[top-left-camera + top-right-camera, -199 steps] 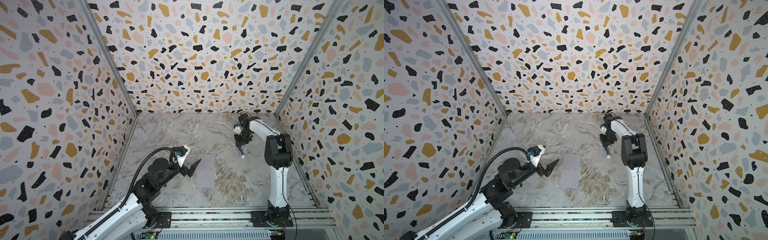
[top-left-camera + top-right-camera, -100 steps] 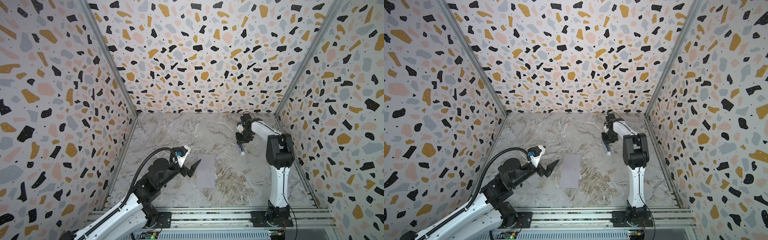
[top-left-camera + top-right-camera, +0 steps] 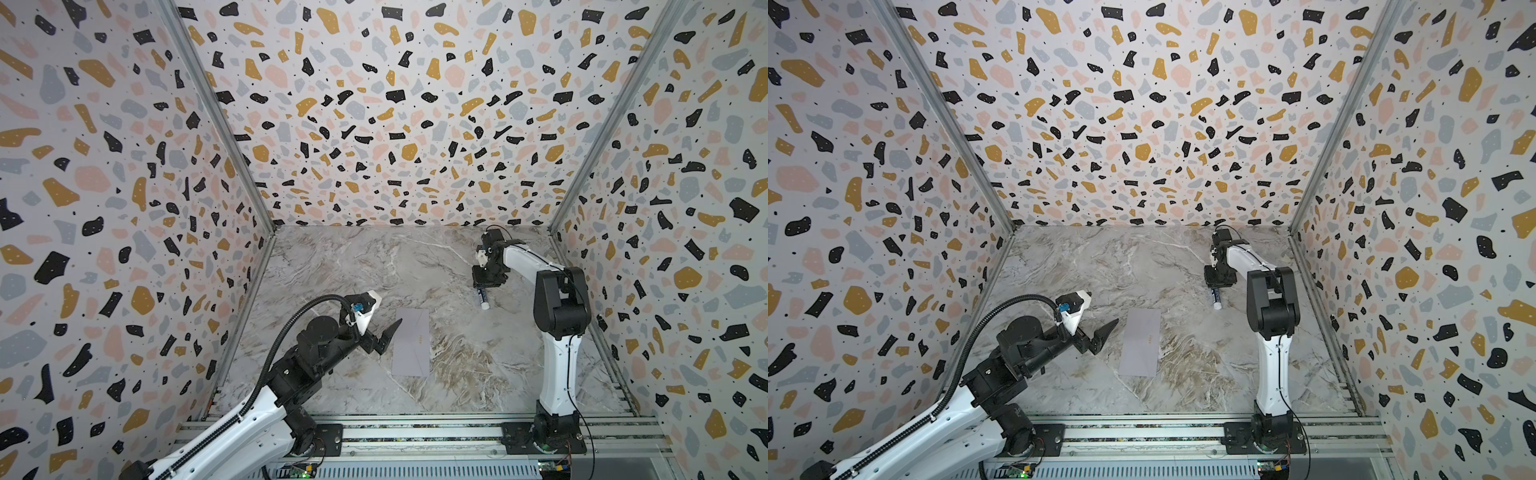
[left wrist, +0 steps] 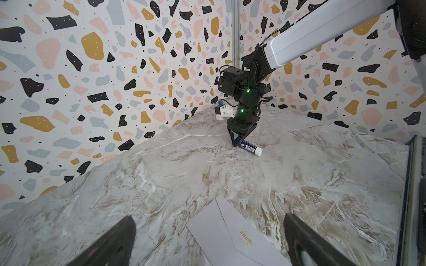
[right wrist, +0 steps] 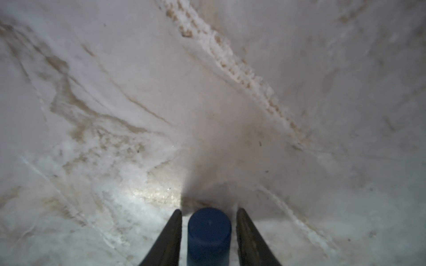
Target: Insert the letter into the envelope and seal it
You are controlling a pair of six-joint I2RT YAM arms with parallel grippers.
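Envelope [image 3: 411,348] lies flat, flap down, front-middle of the bench [image 3: 353,266]; no letter shows. My left gripper [image 4: 208,223], wide open and empty, hovers beside it, well clear of its edge. My right gripper [image 4: 238,141], jaws slightly parted, straddles the loose glue stick [image 4: 251,147]; lifting could roll it.

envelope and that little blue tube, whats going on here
The envelope lies flat on the marble table with its flap folded down; no letter is in sight. The right gripper is at a glue stick lying on the table, its fingers either side of the blue end with small gaps, so not clamped. The left gripper hovers wide open beside the envelope, holding nothing.
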